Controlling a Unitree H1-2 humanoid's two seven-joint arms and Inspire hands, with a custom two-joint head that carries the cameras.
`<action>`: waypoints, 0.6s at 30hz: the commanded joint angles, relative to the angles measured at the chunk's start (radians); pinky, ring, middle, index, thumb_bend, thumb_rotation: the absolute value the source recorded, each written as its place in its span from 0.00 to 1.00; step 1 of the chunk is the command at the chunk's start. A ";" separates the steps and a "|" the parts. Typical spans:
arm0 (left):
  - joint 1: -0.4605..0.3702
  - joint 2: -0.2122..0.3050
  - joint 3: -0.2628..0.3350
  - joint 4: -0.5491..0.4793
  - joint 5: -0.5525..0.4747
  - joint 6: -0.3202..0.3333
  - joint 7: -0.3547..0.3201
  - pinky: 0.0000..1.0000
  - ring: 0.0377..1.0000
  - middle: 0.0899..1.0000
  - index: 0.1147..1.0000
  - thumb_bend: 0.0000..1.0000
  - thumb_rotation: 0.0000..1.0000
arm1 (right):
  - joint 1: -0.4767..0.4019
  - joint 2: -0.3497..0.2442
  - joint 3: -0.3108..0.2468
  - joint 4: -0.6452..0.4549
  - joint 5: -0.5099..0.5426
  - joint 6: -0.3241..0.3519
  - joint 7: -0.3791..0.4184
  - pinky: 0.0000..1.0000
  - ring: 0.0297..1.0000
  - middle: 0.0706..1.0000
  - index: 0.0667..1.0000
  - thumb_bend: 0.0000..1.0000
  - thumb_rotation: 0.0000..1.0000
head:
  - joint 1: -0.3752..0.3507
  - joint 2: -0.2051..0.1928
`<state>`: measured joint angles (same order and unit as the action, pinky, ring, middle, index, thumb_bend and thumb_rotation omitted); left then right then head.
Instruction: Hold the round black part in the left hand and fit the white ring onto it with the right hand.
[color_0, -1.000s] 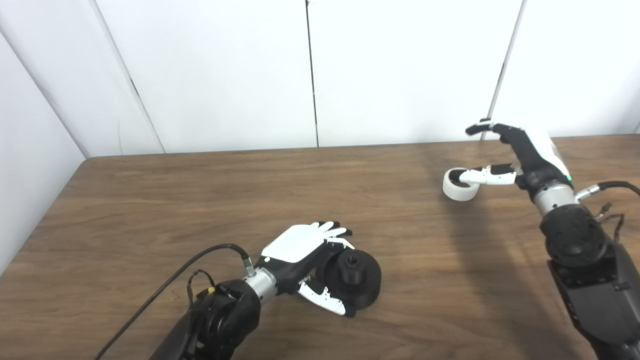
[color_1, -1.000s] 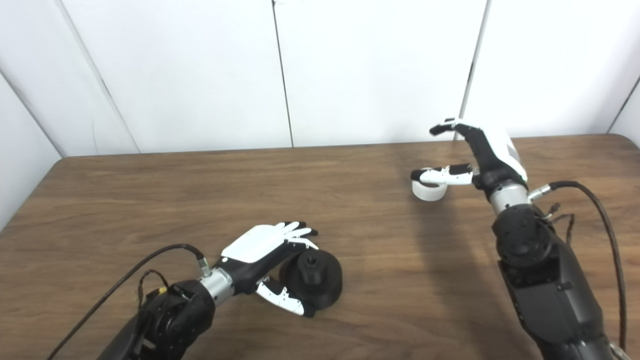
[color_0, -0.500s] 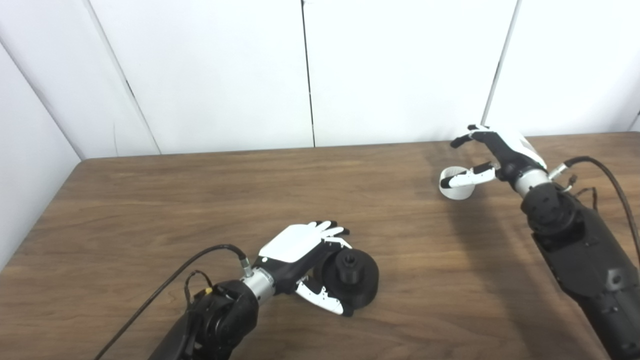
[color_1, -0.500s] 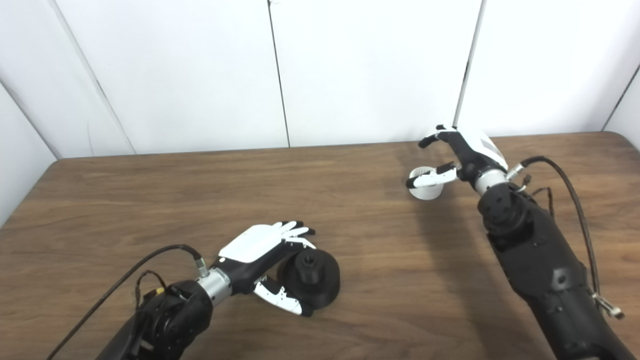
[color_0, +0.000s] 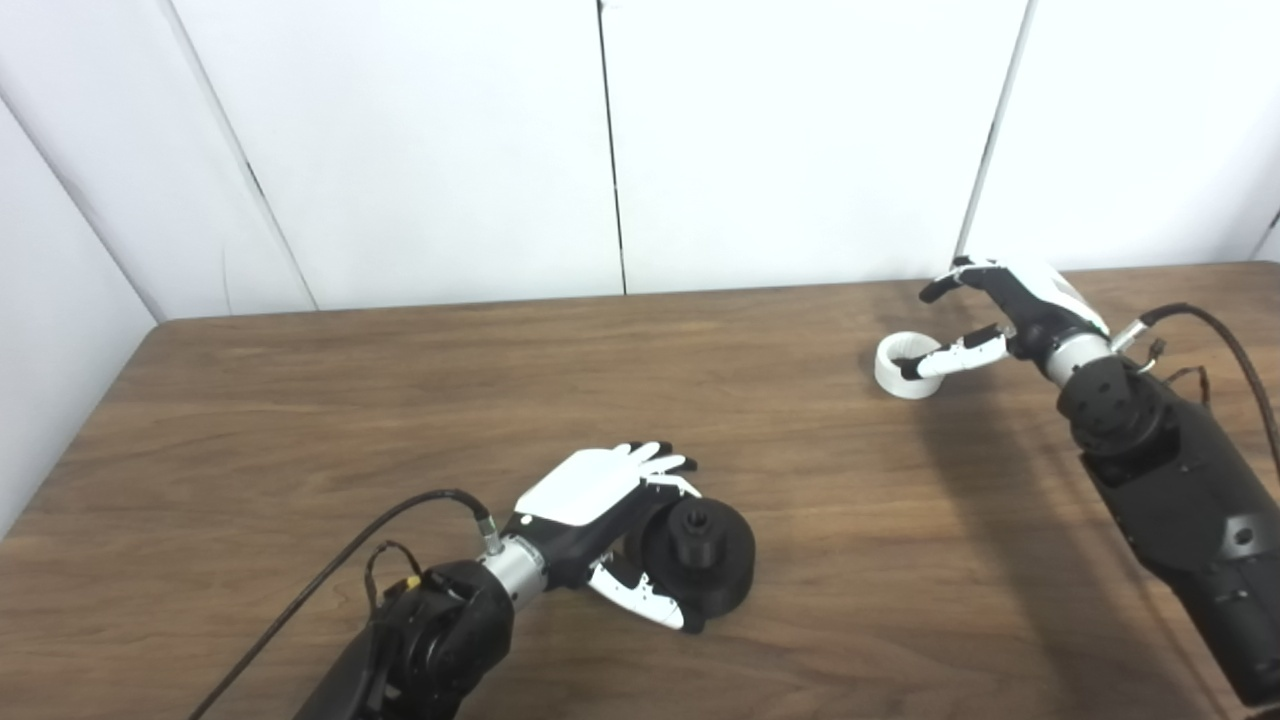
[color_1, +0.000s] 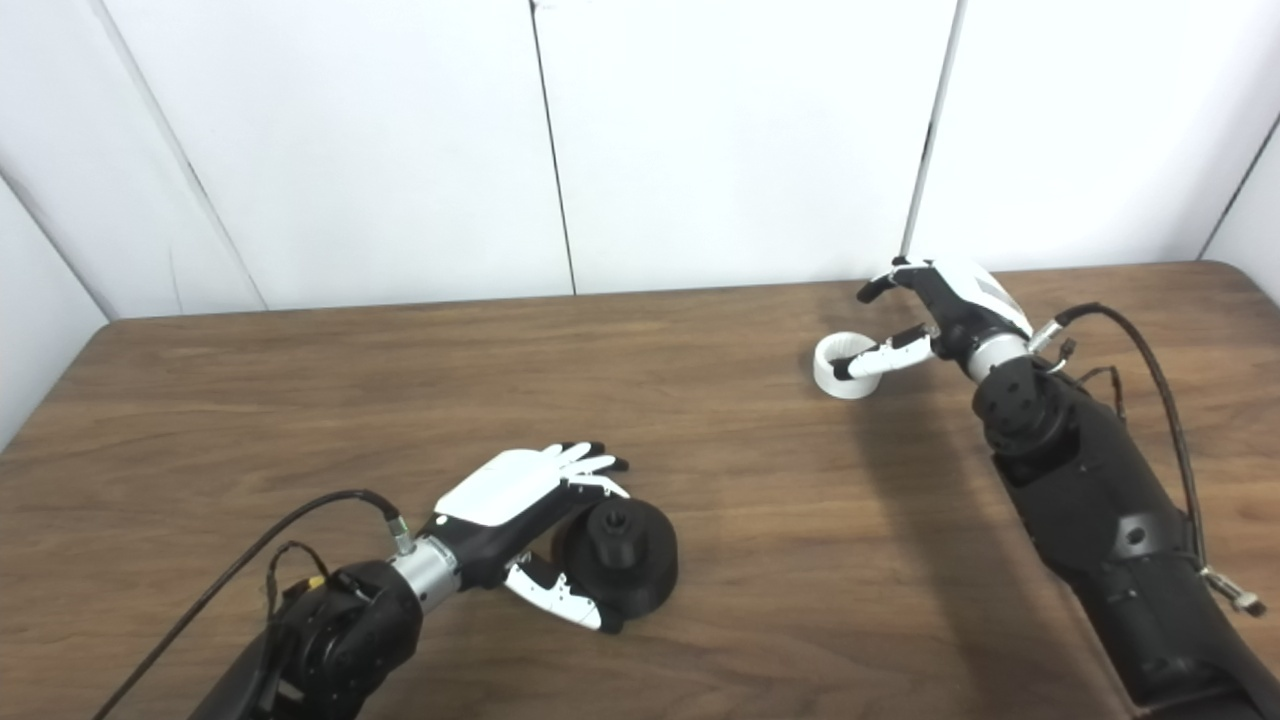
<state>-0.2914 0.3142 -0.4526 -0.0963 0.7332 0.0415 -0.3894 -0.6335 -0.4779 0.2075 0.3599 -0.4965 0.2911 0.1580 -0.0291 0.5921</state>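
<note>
A brown wooden table (color_0: 400, 400) stands before plain white wall panels (color_0: 420, 140), and no writing can be read anywhere. The black part (color_0: 700, 541) sits near the front middle of the table, cupped by the left hand (color_0: 612, 510), thumb under its front rim and fingers (color_0: 660, 462) at its back. The white ring (color_0: 903, 365) lies far right, well apart, where the right hand (color_0: 1010, 305) has its thumb tip inside the ring and its fingers spread above, gripping nothing.

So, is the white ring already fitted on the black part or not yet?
Not yet. The white ring lies on the table by the right hand, far from the round black part.
</note>
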 joint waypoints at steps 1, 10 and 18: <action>-0.015 0.005 0.002 -0.001 0.006 -0.014 0.004 1.00 1.00 0.95 0.68 0.97 0.49 | -0.068 -0.033 0.001 -0.007 -0.014 -0.028 0.003 1.00 1.00 0.95 0.71 0.89 0.25 | -0.002 0.001; -0.017 0.003 0.005 0.000 0.000 -0.013 0.000 1.00 1.00 0.95 0.68 0.97 0.49 | -0.066 -0.047 0.011 -0.010 -0.025 -0.023 0.021 1.00 1.00 0.95 0.72 0.89 0.25 | 0.000 0.001; -0.018 -0.002 0.001 -0.002 0.008 -0.007 -0.004 1.00 1.00 0.95 0.69 0.96 0.49 | -0.061 -0.052 0.027 -0.009 -0.037 -0.029 0.039 1.00 1.00 0.94 0.72 0.90 0.26 | 0.008 0.000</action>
<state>-0.2914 0.3131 -0.4512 -0.0963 0.7341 0.0404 -0.3917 -0.6335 -0.5038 0.2389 0.3642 -0.5241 0.2911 0.1981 -0.0200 0.5906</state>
